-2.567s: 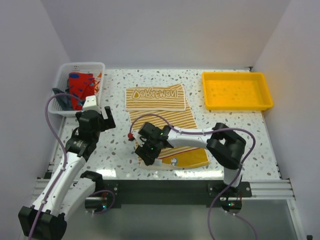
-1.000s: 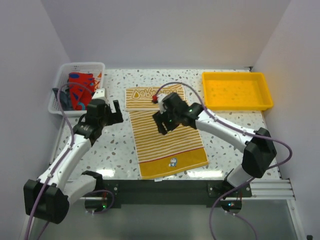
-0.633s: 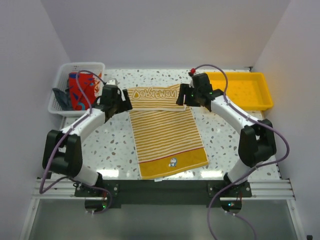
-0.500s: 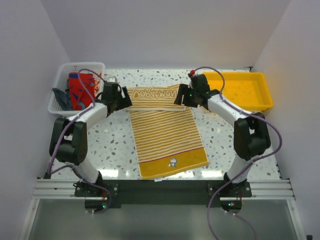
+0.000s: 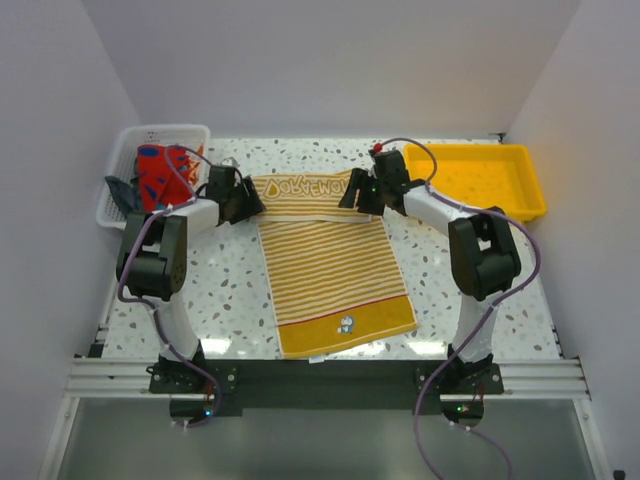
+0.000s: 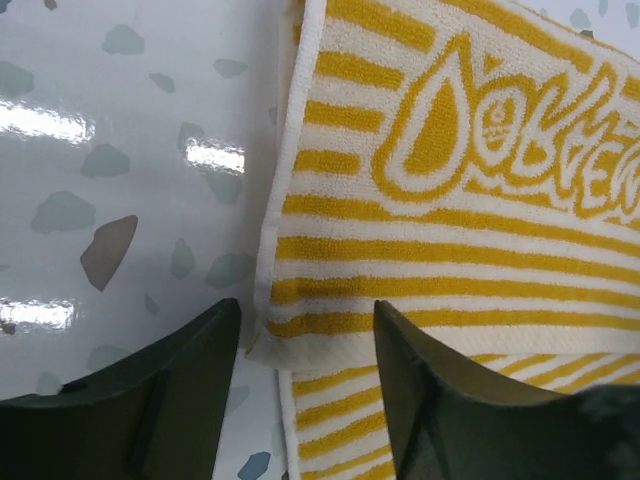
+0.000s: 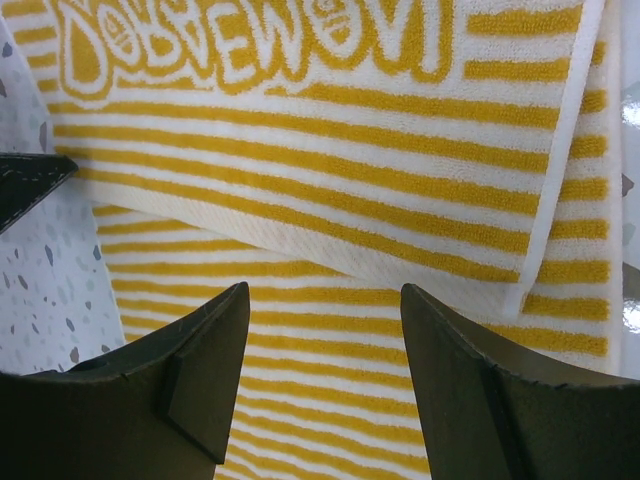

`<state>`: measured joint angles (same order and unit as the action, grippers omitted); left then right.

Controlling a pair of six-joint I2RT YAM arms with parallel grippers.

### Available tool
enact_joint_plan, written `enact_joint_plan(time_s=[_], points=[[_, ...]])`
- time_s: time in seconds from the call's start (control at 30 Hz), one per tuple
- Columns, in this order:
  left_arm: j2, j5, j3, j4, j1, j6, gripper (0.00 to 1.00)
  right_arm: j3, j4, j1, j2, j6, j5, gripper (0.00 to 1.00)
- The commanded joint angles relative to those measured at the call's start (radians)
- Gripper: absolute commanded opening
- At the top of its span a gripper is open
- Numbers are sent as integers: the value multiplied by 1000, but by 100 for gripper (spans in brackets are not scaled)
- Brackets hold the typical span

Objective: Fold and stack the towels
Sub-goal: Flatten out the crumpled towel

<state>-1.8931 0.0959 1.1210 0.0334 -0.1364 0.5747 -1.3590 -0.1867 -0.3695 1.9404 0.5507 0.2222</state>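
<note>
striped towel [image 5: 335, 265], lengthwise near-to-far, seemingly slightly skewed

Stretching to the far middle with both arms: left arm [image 5: 150, 262] from the left side, right arm [image 5: 482, 258] from the right, elbows bent outward. Facing inward, wrist toward wrist, with left gripper [image 5: 243, 203] and right gripper [image 5: 351, 196] pitched downward. Holding both pairs of fingers well parted.
</note>
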Motion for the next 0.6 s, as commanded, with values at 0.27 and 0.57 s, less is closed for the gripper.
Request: enact_joint_plan(time_s=[0.27,0.57], points=[[18,77,-13,-76,1,28,38,-37,72,15,45,49,-26,65],[63,88,-4,-56,1,21,26,-20,29,23,46,156,-219,62]])
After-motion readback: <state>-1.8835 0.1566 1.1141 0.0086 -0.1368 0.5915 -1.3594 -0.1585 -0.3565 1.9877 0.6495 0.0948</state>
